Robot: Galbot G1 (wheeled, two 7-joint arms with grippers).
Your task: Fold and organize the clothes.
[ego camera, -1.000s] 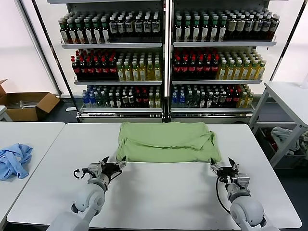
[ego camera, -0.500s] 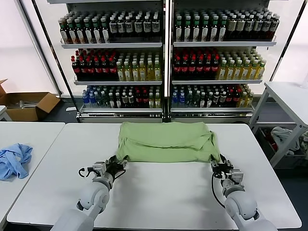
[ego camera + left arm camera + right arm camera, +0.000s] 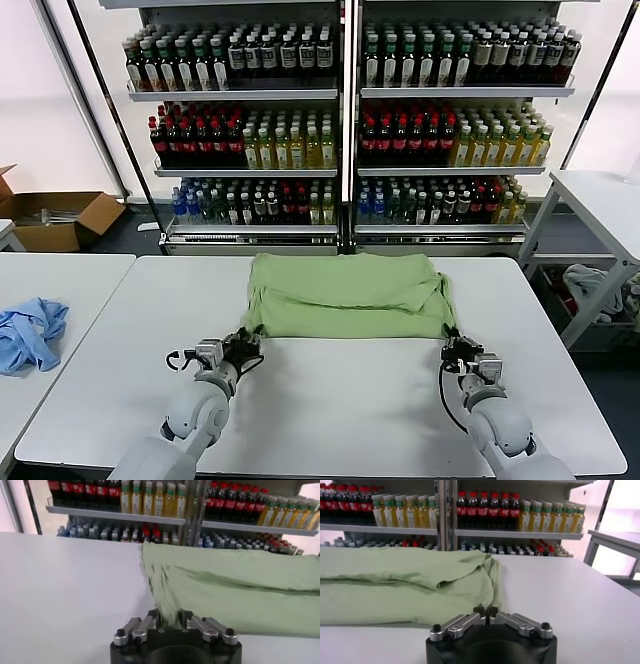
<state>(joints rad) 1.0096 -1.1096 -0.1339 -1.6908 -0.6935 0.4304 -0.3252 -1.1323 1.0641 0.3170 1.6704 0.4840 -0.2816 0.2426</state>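
Observation:
The clothes (image 3: 345, 295), a light green shirt, lie folded flat on the far half of the white table (image 3: 330, 420). My left gripper (image 3: 247, 340) is at the shirt's near left corner. In the left wrist view it (image 3: 170, 620) is closing on a bunched fold of the green fabric (image 3: 235, 580). My right gripper (image 3: 452, 342) is at the near right corner. In the right wrist view its tips (image 3: 485, 612) meet on the edge of the shirt (image 3: 395, 585). Collar, buttons and print are hidden.
A light blue garment (image 3: 30, 332) lies on the separate table at the left. A cardboard box (image 3: 60, 215) sits on the floor behind it. Shelves of bottles (image 3: 345, 130) stand past the table's far edge. Another white table (image 3: 600, 195) is at the right.
Both grippers have moved only slightly at the shirt's near edge. From wide open, the right jaws have closed and the left are still closing on its two near corners.

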